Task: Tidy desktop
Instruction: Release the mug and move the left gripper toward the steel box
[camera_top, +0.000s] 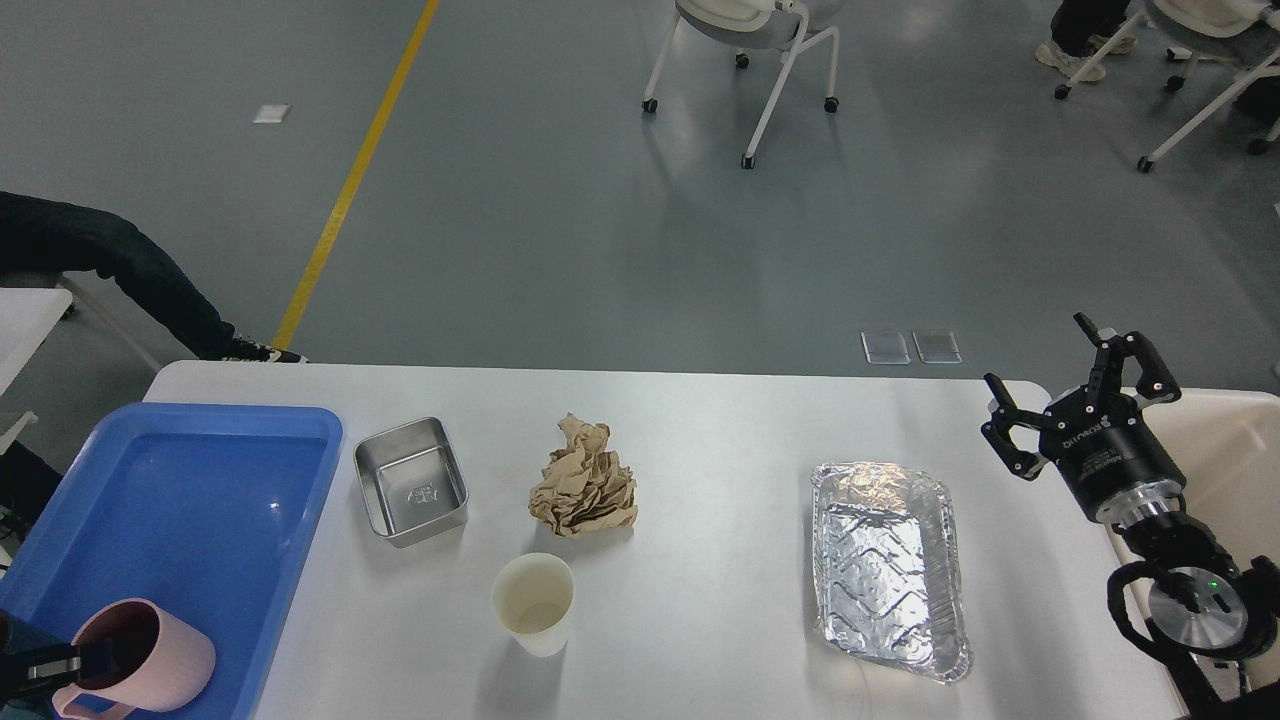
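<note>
The white desktop (720, 430) holds a square metal container (411, 481), a crumpled brown paper ball (585, 484), a cream paper cup (534, 603) and an empty foil tray (890, 566). My left gripper (62, 665) is at the bottom left, shut on the rim of a pink mug (150, 660) that is tilted over the near corner of the blue tray (200, 500). Most of that gripper is cut off by the view's edge. My right gripper (1037, 353) is open and empty, above the desktop's far right corner, right of the foil tray.
A cream-coloured bin (1235, 450) stands beside the desktop's right edge, under my right arm. A person's leg (120, 270) is beyond the far left corner. Chairs (760, 40) stand on the floor behind.
</note>
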